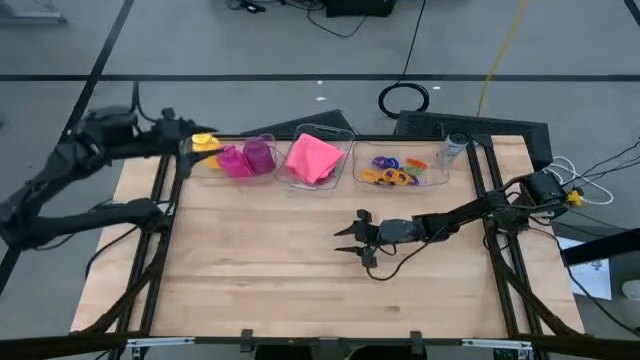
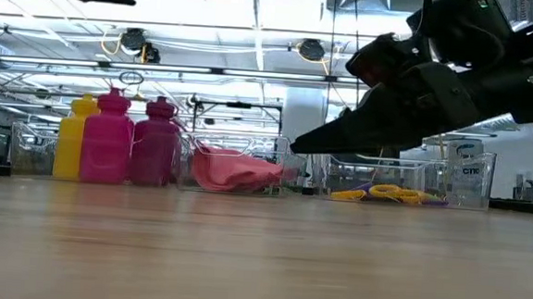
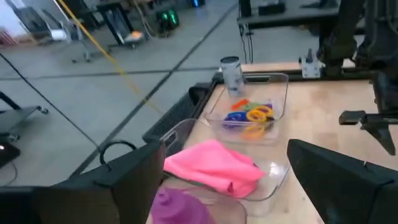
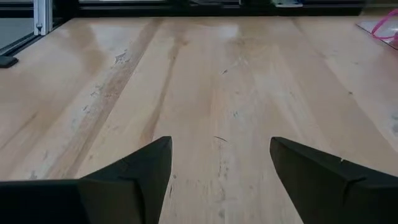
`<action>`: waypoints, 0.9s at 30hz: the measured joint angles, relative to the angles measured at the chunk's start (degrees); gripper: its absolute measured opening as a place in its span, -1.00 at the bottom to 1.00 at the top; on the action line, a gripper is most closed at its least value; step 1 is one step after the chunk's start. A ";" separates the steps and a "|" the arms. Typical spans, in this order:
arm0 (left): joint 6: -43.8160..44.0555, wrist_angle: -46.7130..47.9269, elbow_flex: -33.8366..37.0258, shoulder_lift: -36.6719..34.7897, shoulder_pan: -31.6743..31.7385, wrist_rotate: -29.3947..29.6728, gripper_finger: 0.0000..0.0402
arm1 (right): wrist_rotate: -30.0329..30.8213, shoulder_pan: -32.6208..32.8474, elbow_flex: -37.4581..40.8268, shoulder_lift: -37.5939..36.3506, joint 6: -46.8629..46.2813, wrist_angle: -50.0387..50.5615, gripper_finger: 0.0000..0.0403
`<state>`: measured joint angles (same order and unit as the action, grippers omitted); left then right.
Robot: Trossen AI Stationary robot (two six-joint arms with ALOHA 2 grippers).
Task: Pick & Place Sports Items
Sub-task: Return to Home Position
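The right end effector hangs over the bare middle of the table, fingers apart and empty (its arm reaches in lengthwise from the right edge). Beyond it, toward the far edge, the pink cloth lies in the middle bin, flanked by bottles and rings. The left end effector, fingers also apart, waits by the bottles.

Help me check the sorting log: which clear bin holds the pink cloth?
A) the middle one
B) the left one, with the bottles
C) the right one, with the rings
A: the pink cloth lies in the middle bin, between the bin of bottles and the bin of rings.
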<state>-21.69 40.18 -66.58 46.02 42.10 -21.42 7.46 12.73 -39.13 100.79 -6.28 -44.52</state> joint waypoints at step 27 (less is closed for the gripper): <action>18.19 -46.05 44.35 -13.09 -10.98 -10.22 0.41 | -0.02 -2.29 0.00 -44.74 12.68 33.23 0.01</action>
<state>-3.50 -5.87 -22.23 32.93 31.12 -31.63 7.44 10.44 -39.13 56.06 6.40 -11.29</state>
